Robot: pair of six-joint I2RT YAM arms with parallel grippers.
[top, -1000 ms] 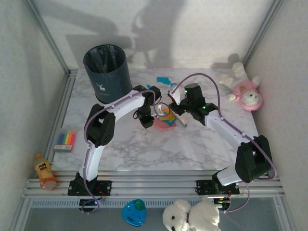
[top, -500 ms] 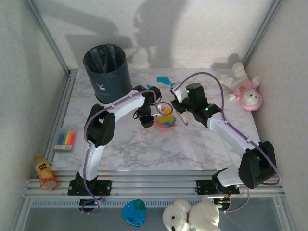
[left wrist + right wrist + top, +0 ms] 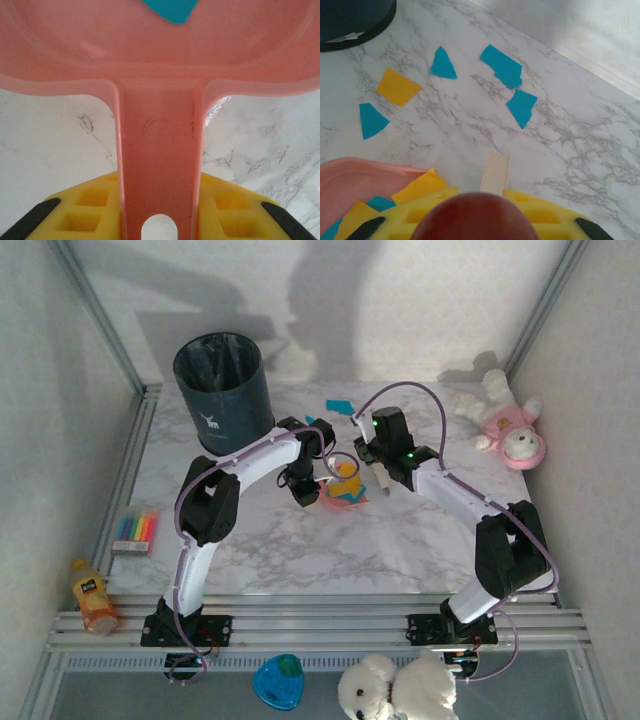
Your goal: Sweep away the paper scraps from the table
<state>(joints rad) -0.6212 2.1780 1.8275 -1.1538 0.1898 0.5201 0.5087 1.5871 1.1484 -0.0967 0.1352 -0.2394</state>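
Left gripper (image 3: pixel 308 488) is mid-table, jaws narrow and clamped on the handle of the pink dustpan (image 3: pixel 340 502) — in the left wrist view that handle runs straight between my yellow finger pads (image 3: pixel 85 212). The pan extends right from the jaws, toward the other arm, over the table (image 3: pixel 300 560). Right gripper (image 3: pixel 376 468) is just right of the pan, pinched tight on a dark red handle (image 3: pixel 475 217). A pale strip (image 3: pixel 495 174) sticks out ahead of it, close beside the pan's edge. I can't tell whether it touches the marble.

Paper scraps (image 3: pixel 502 66): a few orange and teal ones lie inside the pan, at its right edge. Loose on the table, on the far side of the pan — four teal pieces and one orange piece, two of the teal ones meeting at their corners, the rest spread apart. From above I see teal bits on the far part of the table, between the two grippers and the back wall.

Dark bin (image 3: pixel 223 390) stands upright at far left, left of the loose scraps. Pink plush toy (image 3: pixel 508 430) lies at far right.
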